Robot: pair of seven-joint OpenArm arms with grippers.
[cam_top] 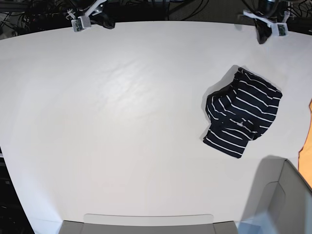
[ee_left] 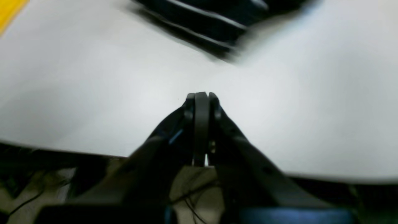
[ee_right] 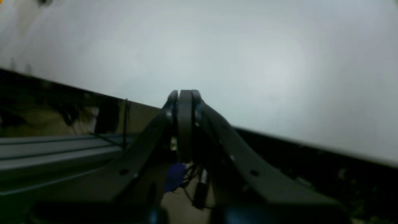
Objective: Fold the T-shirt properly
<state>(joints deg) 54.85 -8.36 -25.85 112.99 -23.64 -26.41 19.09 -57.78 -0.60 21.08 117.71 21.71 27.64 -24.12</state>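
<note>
The T-shirt lies crumpled in a heap on the right half of the white table, dark navy with thin white stripes. Its blurred edge shows at the top of the left wrist view. My left gripper hangs at the table's far right edge, a short way beyond the shirt and apart from it; its jaws are shut with nothing in them. At the far left edge my right gripper is also shut and empty, over bare table, far from the shirt.
A grey box stands at the near right corner, and a flat grey tray lies along the near edge. An orange strip borders the table's right side. Cables hang beyond the far edge.
</note>
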